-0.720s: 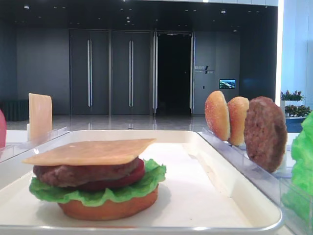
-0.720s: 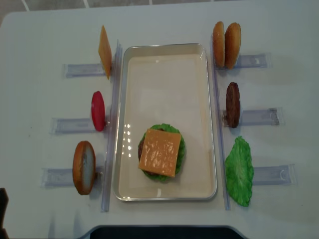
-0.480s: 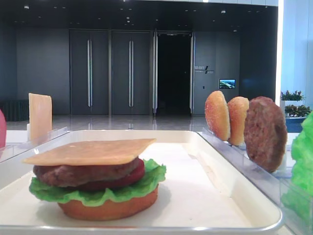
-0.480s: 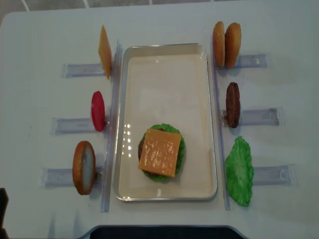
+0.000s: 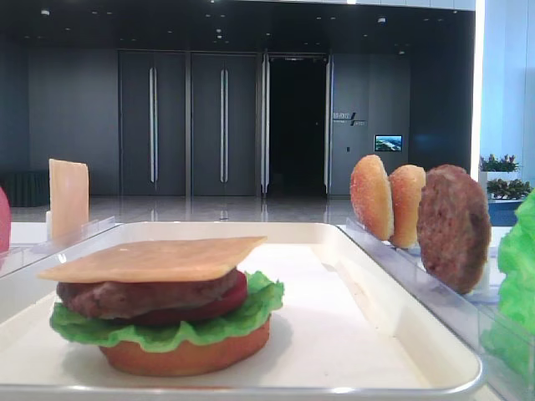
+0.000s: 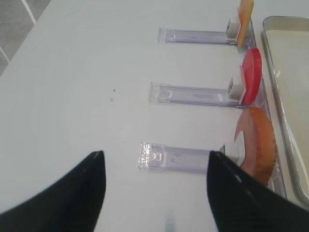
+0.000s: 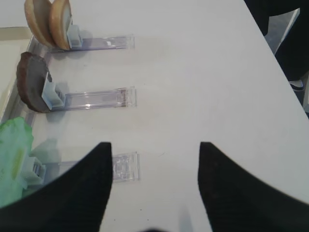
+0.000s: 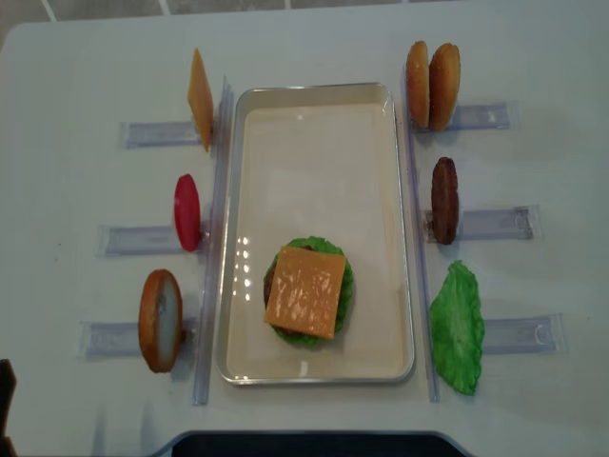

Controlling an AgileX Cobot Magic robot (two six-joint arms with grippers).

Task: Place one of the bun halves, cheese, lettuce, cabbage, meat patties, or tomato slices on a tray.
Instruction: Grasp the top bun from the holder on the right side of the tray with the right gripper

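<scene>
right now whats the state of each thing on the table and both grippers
tray: flat on the table, holding one stack
stack: bun base, lettuce, tomato, patty, cheese on top
spare cheese: upright in rack
tomato slice: upright in rack
left bun half: upright in rack
two bun halves: upright, side by side
spare patty: upright in rack
lettuce leaf: against its rack
left gripper: open, empty
right gripper: open, empty

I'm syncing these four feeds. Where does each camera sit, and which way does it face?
Exterior high: low at the tray's near end, facing along it; no arm shows.
Realsense: overhead, looking straight down; no gripper shows.
Right wrist: over the right racks, open right gripper at bottom.
Left wrist: over the left racks, open left gripper at bottom.
Shared: the patty in right wrist and both exterior views.
</scene>
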